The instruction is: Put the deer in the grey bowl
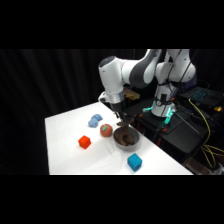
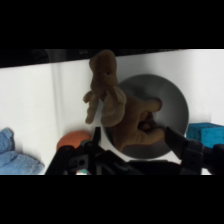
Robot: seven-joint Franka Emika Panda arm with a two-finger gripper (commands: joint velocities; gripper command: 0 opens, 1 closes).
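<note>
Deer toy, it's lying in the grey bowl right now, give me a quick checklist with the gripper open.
1. Deer held off the table: not ok, it lies in the bowl and the gripper is open.
2. Grey bowl under the deer: ok in the wrist view; the body overlaps the bowl.
3. Whole deer over the bowl: not ok, the upper limbs reach past the rim.
4. Bowl free of other things: ok, the ball and blue cube sit outside it.
5. Height above the bowl: none, the deer rests in it.
</note>
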